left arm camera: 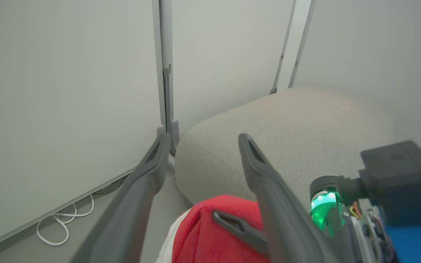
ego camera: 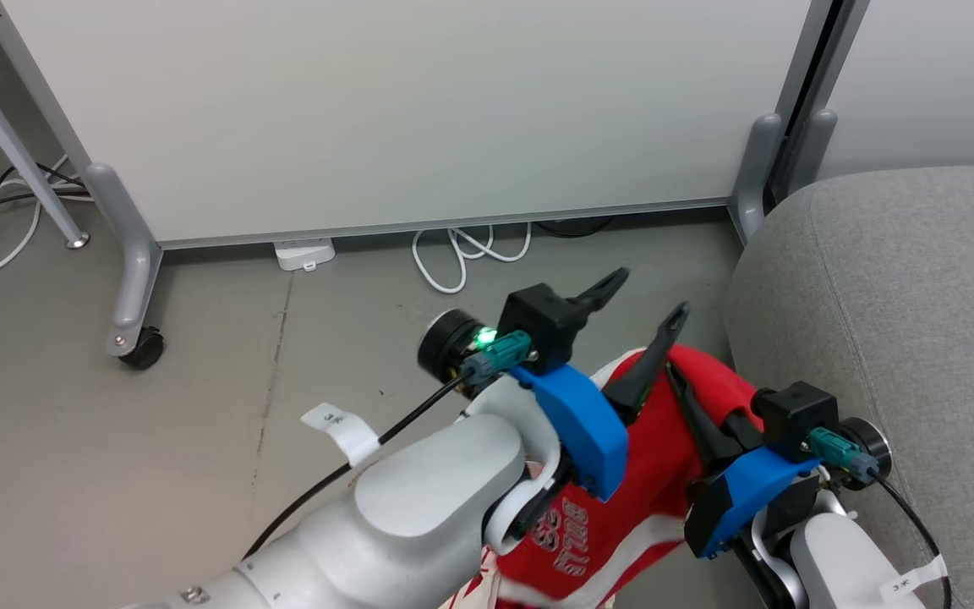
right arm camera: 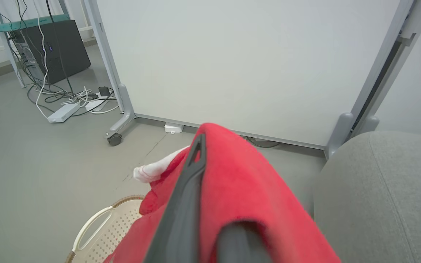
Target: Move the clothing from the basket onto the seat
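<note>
- The right gripper is pinched tight on the top fold of a red jersey. In the right wrist view the red cloth drapes over one of its dark fingers.
- The jersey hangs in the air from that grip, just beside the rounded end of the light-grey couch. It is not on the cushion. White trim and white lettering show on its lower part.
- The left gripper has its two long fingers spread wide with nothing between them. It sits just above and beside the jersey's raised fold.
- In the left wrist view the spread fingers frame the couch's front corner.
- The cream perforated laundry basket stands on the grey floor below the hanging jersey. Its handle and brown rim band show.
</note>
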